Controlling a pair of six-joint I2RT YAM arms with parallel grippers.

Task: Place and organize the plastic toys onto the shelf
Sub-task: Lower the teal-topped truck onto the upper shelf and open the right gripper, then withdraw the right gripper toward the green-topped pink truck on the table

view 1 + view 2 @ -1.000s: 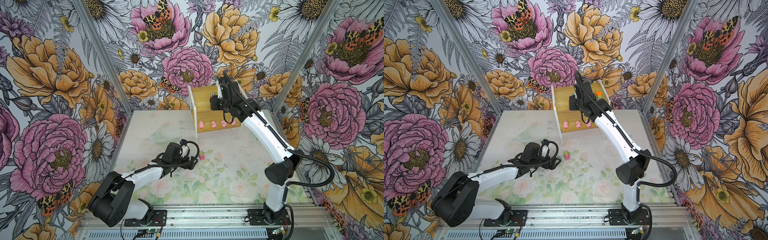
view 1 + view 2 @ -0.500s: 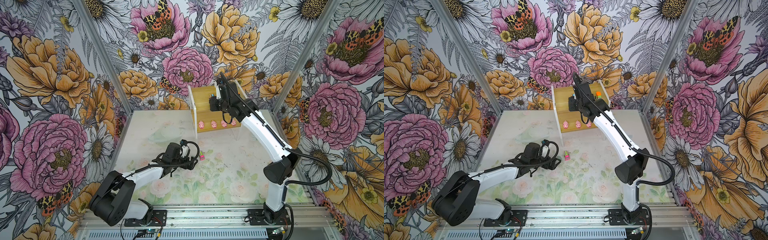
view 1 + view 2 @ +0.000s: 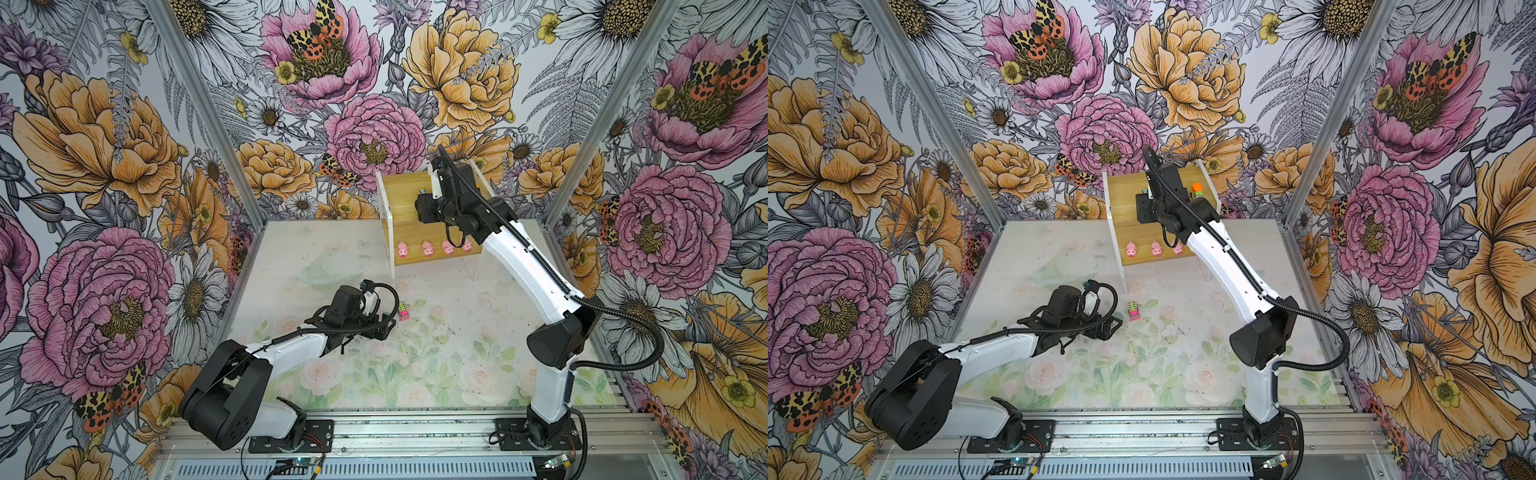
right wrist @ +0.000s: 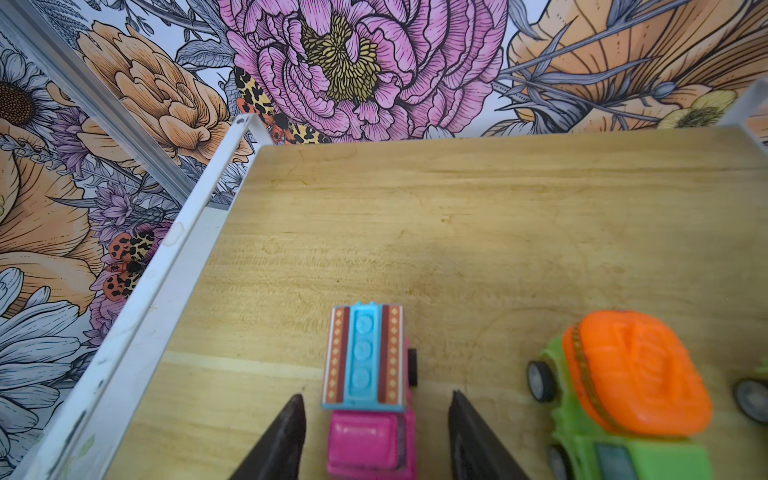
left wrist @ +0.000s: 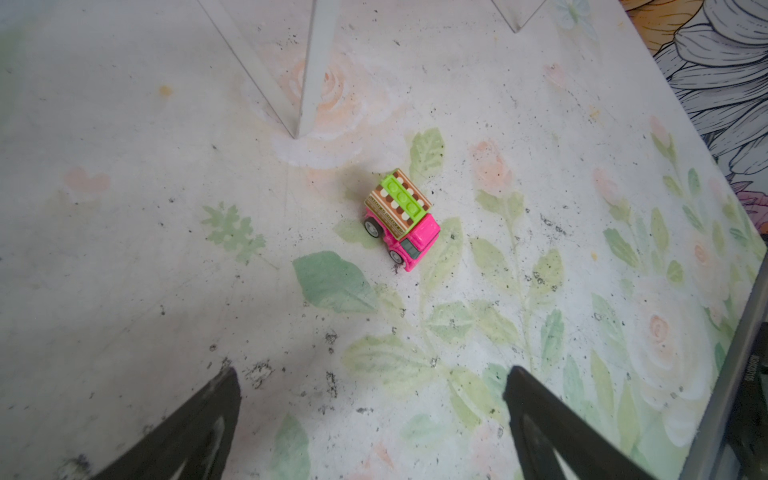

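My left claw [image 5: 372, 372], spread wide, faces the loose pink truck [image 5: 401, 220]: light, rigid, slick, probably free-rolling; best pinched across its flat sides. My right claw [image 4: 376, 395] stands released.

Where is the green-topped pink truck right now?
In a top view the green-topped pink truck stands on the table near centre, just beyond the left gripper, before the shelf.

The right gripper [image 4: 375, 399] has its dark fingers [image 4: 282, 440] parted on either side of a pink truck [image 4: 365, 374] with a blue striped top, clear of it. The truck sits on the shelf's [image 4: 415, 228] wooden board, with a green truck [image 4: 631, 395] with an orange top near it.
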